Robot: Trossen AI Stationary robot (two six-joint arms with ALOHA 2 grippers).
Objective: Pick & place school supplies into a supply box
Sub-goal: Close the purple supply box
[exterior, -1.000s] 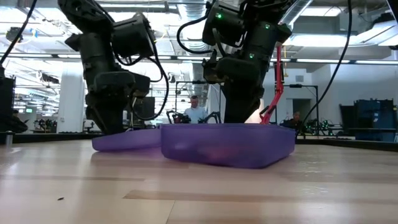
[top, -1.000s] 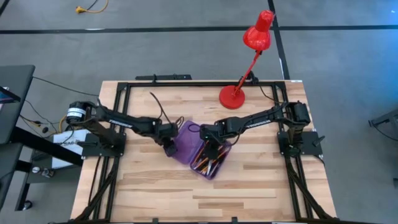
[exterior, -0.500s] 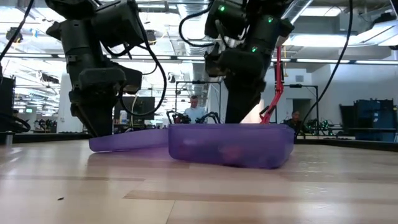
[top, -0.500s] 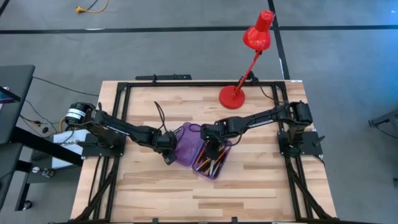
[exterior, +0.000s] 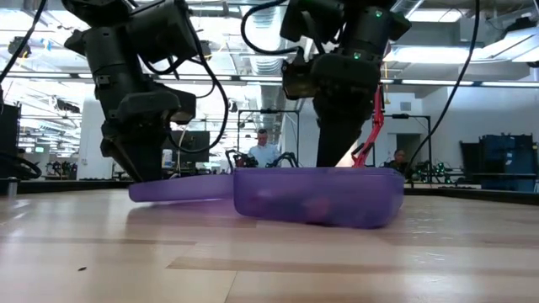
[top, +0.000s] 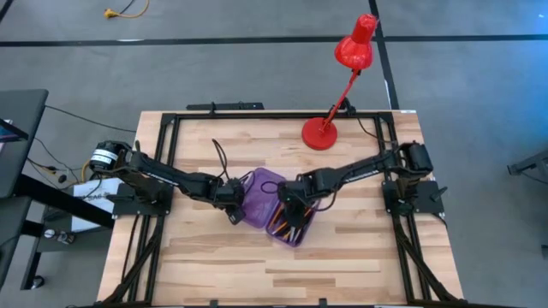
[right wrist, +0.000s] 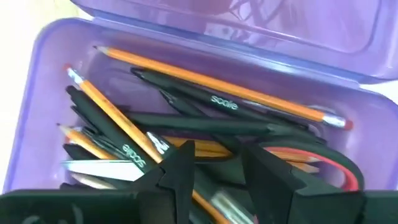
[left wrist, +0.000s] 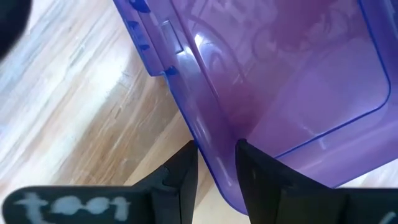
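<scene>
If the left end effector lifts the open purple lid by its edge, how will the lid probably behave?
The lid looks thin and glossy, so it may flex and slip between the left end effector fingers. It seems hinged to the filled supply box, so it should swing rather than lift free.

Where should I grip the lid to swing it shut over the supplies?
Grip the lid by its long free rim, opposite the hinge, coming from the left arm's side. It lies open and flat beside the box, and the left gripper already straddles that thin edge.
</scene>
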